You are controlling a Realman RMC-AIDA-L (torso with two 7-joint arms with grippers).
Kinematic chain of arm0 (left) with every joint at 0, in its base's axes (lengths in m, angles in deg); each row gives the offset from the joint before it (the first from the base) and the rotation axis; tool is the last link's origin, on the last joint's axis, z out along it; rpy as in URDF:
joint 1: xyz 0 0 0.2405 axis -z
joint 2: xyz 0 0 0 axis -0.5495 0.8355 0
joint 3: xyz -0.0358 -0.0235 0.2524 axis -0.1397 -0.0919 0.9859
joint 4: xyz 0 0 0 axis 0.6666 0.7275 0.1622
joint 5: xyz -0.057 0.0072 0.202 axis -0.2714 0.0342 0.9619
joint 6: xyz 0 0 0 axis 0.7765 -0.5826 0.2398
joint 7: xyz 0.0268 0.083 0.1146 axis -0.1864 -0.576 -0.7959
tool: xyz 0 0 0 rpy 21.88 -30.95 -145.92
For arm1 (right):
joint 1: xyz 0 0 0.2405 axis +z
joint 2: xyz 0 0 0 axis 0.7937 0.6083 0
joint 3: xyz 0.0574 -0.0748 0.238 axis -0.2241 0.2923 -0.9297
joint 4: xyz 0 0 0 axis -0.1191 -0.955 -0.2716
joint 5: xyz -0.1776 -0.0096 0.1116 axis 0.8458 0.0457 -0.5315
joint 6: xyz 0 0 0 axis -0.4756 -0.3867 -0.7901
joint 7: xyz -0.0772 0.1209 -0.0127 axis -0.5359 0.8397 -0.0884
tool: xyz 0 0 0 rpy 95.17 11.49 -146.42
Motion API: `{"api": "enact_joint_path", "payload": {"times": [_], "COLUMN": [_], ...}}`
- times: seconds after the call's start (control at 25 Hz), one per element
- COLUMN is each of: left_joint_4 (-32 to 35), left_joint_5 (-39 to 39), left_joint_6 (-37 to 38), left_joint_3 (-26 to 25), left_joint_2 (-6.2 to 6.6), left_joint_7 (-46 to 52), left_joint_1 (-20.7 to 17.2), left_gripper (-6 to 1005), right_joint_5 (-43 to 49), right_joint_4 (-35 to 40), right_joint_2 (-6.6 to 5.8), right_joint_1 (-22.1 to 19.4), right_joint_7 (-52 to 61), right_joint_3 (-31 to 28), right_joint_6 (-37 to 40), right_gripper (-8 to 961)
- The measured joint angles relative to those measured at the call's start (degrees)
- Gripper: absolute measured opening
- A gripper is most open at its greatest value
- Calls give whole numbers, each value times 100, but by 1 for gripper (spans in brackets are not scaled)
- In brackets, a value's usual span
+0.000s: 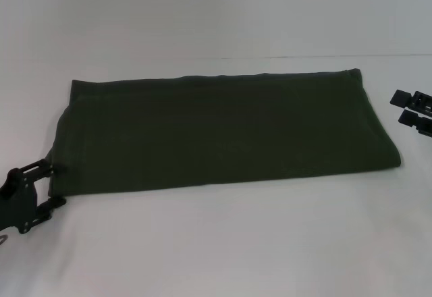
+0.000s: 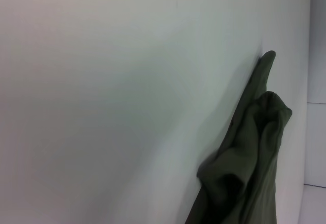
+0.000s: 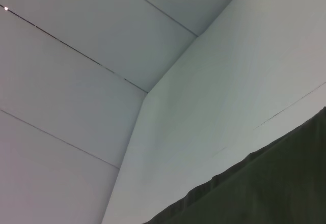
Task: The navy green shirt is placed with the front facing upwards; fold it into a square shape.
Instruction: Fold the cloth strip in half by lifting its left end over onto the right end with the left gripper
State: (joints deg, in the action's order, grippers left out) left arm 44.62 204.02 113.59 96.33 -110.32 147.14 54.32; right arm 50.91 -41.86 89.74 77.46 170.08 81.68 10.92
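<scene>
Left gripper (image 1: 48,183): at the near-left end of the cloth, jaws set apart with the corner of the shirt between them, one fingertip (image 1: 55,168) touching the hem; whether they have closed on fabric cannot be told from the head view. The left wrist view shows a bunched, lifted fold of olive cloth close by, which suggests that corner is engaged.

Navy green shirt (image 1: 223,131): centre of the white table (image 1: 216,250), already folded into a long flat band, no lettering showing. Long axis runs left to right across the robot's front; far edge straight, right end rounded into a fold.

Right gripper (image 1: 413,113): just off the right end of the band, clear of the cloth, both fingers visible side by side with a gap between, holding nothing.

Judgement: the band needs shortening along its long axis to make a square. The left arm is the nearer, its jaws facing along that axis, so carrying the left end rightward over the middle looks the likely move.
</scene>
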Motion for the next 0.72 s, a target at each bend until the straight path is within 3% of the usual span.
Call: {"api": "enact_joint_path", "payload": {"times": [0.56,0.72], "left_joint_4": [-307,-266], "left_joint_5": [-58,-526], "left_joint_6": [-334,135], "left_joint_3": [100,-43], "left_joint_2": [15,34], "left_joint_7": [-250,-661], "left_joint_1": [468,455], "left_gripper": [694,696], "right_joint_5": [0,-25], "right_joint_4": [-1,-4], "right_joint_2": [1,1], "right_joint_1": [-14,-19], "right_joint_7": [0,0], "right_joint_3": [-8,-9], "right_joint_6": [-6,7], "right_gripper": [809,809]}}
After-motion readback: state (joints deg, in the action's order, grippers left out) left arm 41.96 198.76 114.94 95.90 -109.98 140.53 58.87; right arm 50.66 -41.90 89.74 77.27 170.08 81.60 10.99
